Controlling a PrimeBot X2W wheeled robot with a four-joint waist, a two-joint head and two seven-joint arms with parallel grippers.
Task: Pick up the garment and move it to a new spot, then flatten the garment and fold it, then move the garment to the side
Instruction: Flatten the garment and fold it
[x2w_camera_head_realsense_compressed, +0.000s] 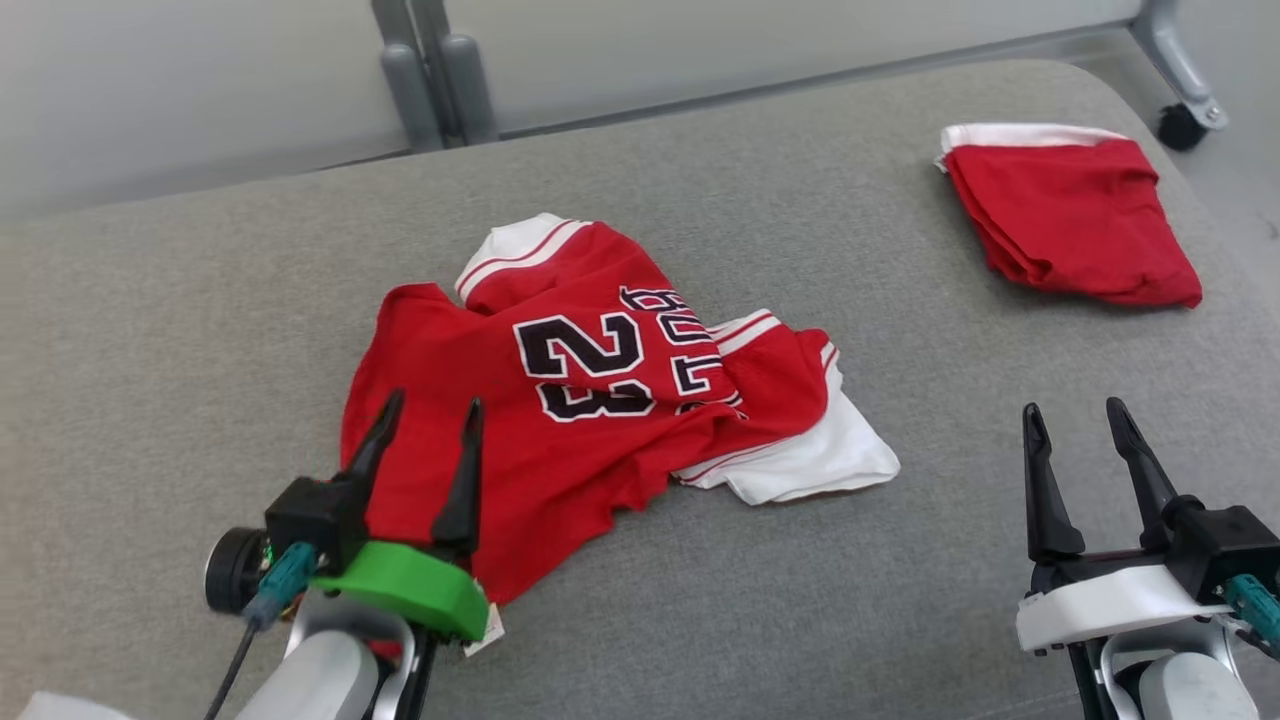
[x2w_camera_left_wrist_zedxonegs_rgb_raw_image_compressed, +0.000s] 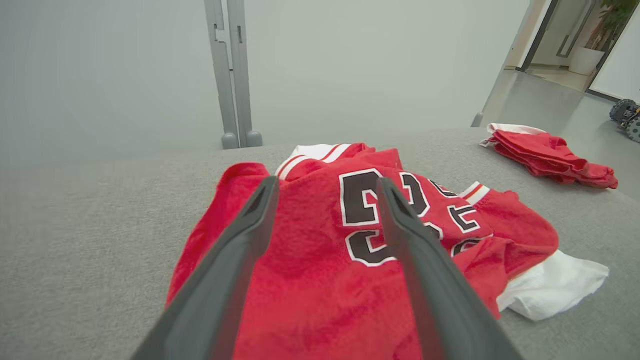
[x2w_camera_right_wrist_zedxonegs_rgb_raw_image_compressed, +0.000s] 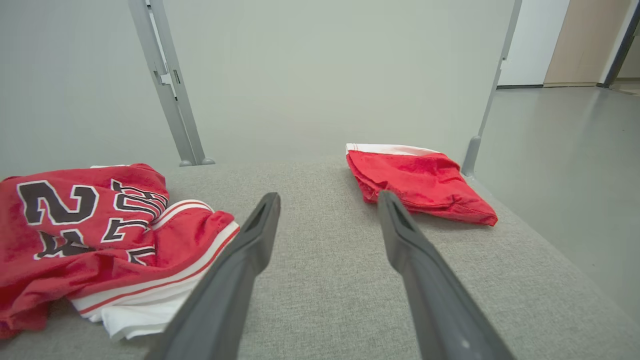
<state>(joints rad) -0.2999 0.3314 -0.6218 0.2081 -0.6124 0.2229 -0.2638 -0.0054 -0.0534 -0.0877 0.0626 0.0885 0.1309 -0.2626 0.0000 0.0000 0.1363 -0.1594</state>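
A crumpled red jersey, the garment (x2w_camera_head_realsense_compressed: 590, 400), lies mid-table with black number 23 lettering and white trim; it also appears in the left wrist view (x2w_camera_left_wrist_zedxonegs_rgb_raw_image_compressed: 310, 270) and the right wrist view (x2w_camera_right_wrist_zedxonegs_rgb_raw_image_compressed: 75, 235). My left gripper (x2w_camera_head_realsense_compressed: 428, 418) hovers open over the garment's near left edge, nothing between its fingers (x2w_camera_left_wrist_zedxonegs_rgb_raw_image_compressed: 240, 250). At the lower right my right gripper (x2w_camera_head_realsense_compressed: 1075, 420) stands open above bare table, well right of the garment, its fingers (x2w_camera_right_wrist_zedxonegs_rgb_raw_image_compressed: 250, 245) empty.
A folded red and white garment (x2w_camera_head_realsense_compressed: 1070, 215) rests at the far right of the grey fabric table (x2w_camera_head_realsense_compressed: 200, 330), also seen as a folded pile (x2w_camera_right_wrist_zedxonegs_rgb_raw_image_compressed: 420, 182). Grey frame posts (x2w_camera_head_realsense_compressed: 435, 75) stand behind the far edge. A caster wheel (x2w_camera_head_realsense_compressed: 1180, 125) sits beyond the right corner.
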